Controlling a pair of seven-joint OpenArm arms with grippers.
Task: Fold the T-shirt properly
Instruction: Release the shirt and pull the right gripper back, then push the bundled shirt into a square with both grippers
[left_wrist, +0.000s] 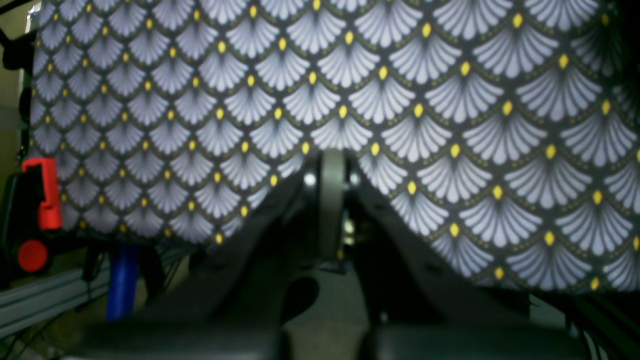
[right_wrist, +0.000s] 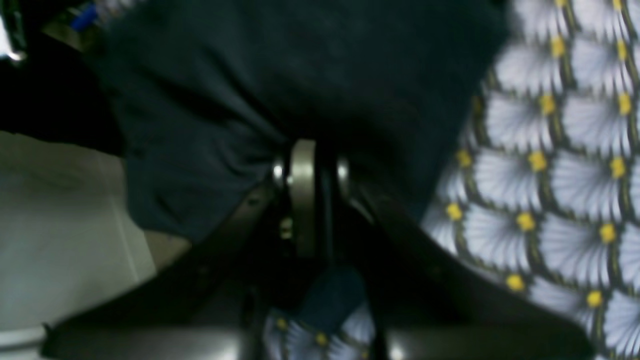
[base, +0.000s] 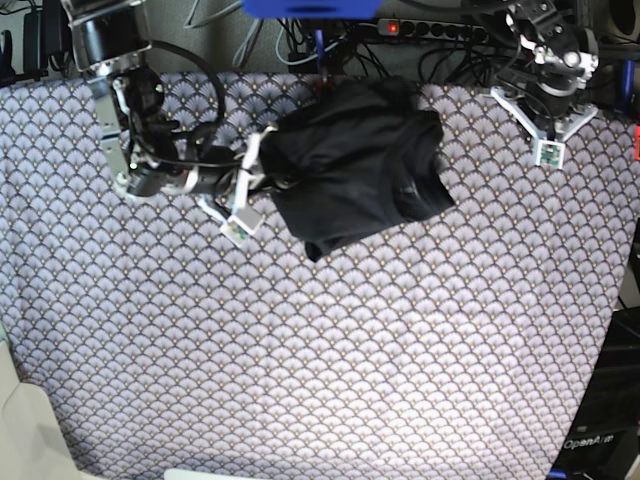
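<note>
The dark charcoal T-shirt (base: 355, 165) lies bunched in a crumpled heap at the back middle of the fan-patterned tablecloth (base: 320, 350). My right gripper (base: 272, 178) reaches in from the left and is shut on the shirt's left edge. In the right wrist view, dark cloth (right_wrist: 240, 90) is pinched between the closed fingers (right_wrist: 303, 170) and drapes over them. My left gripper (base: 547, 120) hovers at the back right, apart from the shirt. It is shut on nothing, and the left wrist view shows only tablecloth (left_wrist: 400, 100) past the closed gripper (left_wrist: 331, 170).
A power strip and tangled cables (base: 430, 25) run along the table's back edge. A red clamp (left_wrist: 42, 192) grips the cloth at the table's edge near my left arm. The tablecloth stretches toward the front and both sides.
</note>
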